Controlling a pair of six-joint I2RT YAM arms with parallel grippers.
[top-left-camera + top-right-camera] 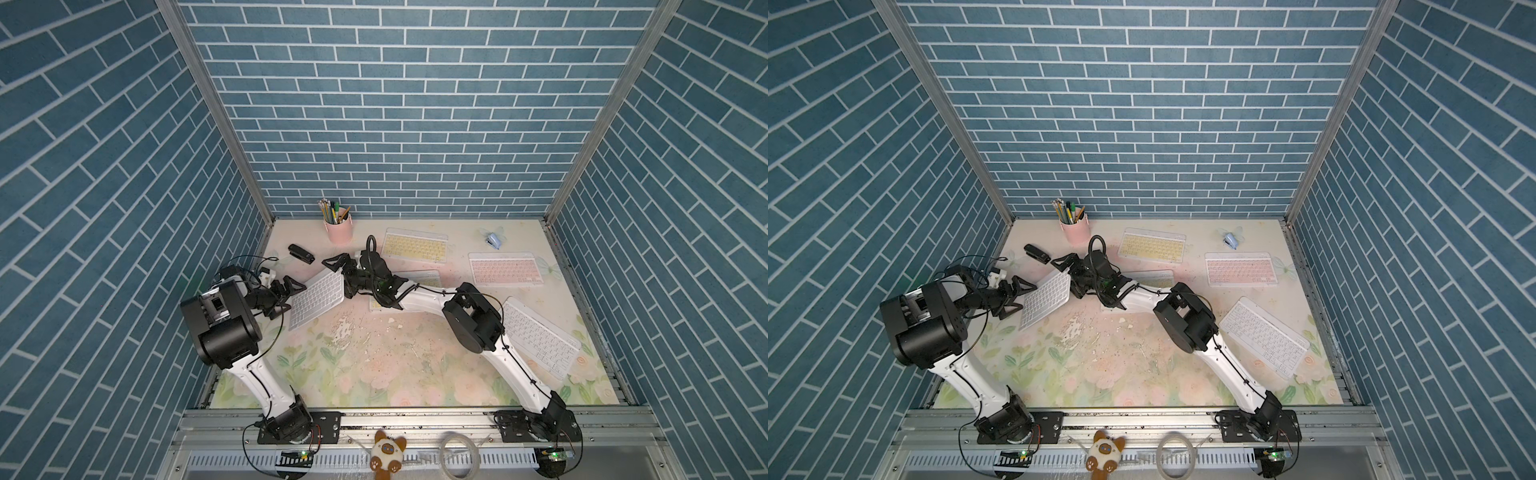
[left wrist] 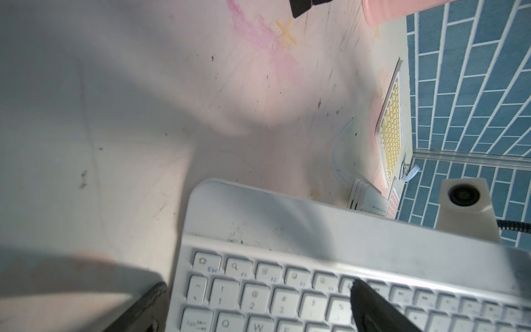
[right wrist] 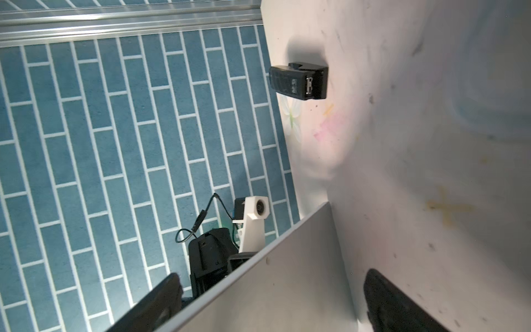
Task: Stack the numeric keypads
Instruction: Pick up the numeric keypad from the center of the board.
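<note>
You are at the pick-up step, as I read it. On the left, your left tool (image 1: 292, 297) stands with jaws wide apart at the left short end of the white keypad (image 1: 318, 299). In the left wrist view one finger (image 2: 373, 307) lies over the key rows. That keypad slants across the left part of the table (image 1: 374, 365) and seems tilted off it, though I cannot tell what bears it. At its other end your right tool (image 1: 338, 277) is spread just as wide, with the keypad's plain face between its fingers.

Neither looks clamped, so the next move calls for a firm hold before you carry it right to a base. The likely base, a covered keypad (image 1: 424, 277), is mostly hidden under the right arm. Further right lie the yellow keypad (image 1: 414, 245), the pink keypad (image 1: 505, 270) and a second white keypad (image 1: 540, 338), one corner cut off by the elbow.
</note>
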